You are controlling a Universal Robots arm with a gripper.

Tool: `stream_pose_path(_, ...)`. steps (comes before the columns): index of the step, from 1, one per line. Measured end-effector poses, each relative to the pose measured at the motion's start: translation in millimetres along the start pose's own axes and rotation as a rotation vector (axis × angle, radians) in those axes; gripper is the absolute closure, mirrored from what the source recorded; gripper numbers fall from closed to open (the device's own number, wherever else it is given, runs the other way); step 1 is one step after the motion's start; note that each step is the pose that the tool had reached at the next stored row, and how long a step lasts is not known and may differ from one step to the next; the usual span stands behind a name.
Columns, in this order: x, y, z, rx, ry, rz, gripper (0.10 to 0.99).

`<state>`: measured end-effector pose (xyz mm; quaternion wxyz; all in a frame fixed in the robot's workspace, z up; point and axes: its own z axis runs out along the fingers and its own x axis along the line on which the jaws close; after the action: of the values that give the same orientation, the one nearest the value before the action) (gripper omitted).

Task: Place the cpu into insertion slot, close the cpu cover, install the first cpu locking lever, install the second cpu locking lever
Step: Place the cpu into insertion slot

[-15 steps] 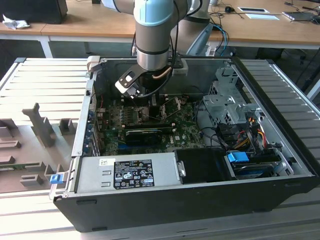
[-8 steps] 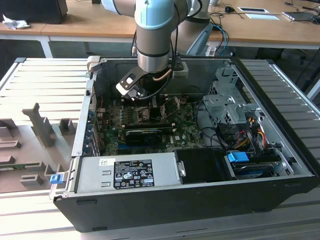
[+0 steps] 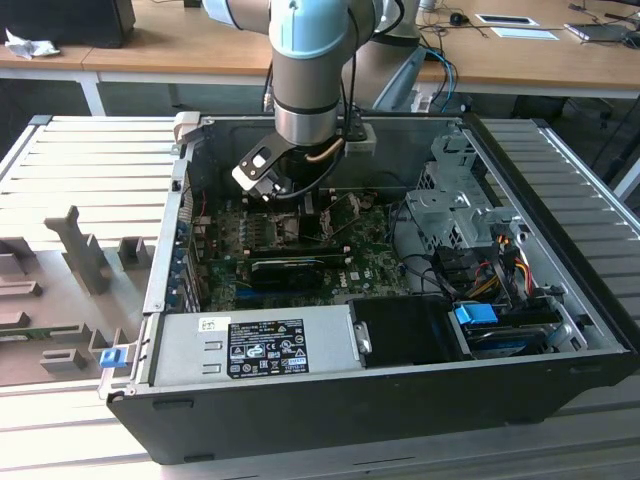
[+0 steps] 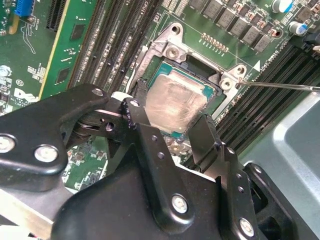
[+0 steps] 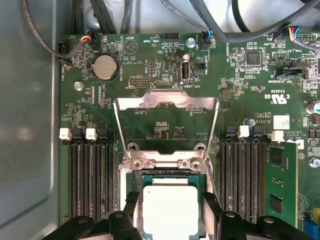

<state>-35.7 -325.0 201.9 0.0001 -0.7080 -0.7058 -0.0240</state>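
The cpu [image 5: 167, 210] [image 4: 172, 102], a pale silver square chip, lies flat in the insertion slot [image 5: 165, 162] [image 4: 172, 50] on the green board. My gripper [image 5: 170, 214] [image 4: 169, 117] is right over it, and its black fingers [image 5: 131, 212] stand open beside two opposite edges of the chip. The cpu cover [image 5: 167, 102], a thin silver frame, is swung open away from the socket. A thin wire locking lever [image 4: 280, 86] sticks out free beside the socket. In the exterior view my gripper [image 3: 285, 195] reaches down into the open computer case [image 3: 330, 410].
Long black memory slots [image 5: 87, 185] flank the socket on both sides, one holding a green memory stick [image 5: 277, 187]. A coin battery [image 5: 106, 67] and cables [image 5: 100, 15] lie beyond the cover. A power supply [image 3: 255, 345], drive cage [image 3: 455, 215] and black graphics card [image 3: 290, 268] crowd the case.
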Motion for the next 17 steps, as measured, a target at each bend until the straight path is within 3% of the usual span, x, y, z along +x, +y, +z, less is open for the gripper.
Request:
stream_pose_path(9, 1.4, 0.0, -0.7, 0.000, 0.0079, 0.000, 0.482)
stream_pose_path(12, 1.7, 0.4, -11.4, 0.000, 0.0066, 0.000, 0.482)
stream_pose_path(15, 1.9, 0.6, -16.2, 0.001, 0.0052, 0.000, 0.498)
stream_pose_path(17, 2.0, 0.6, -17.2, 0.001, 0.0044, 0.000, 0.624)
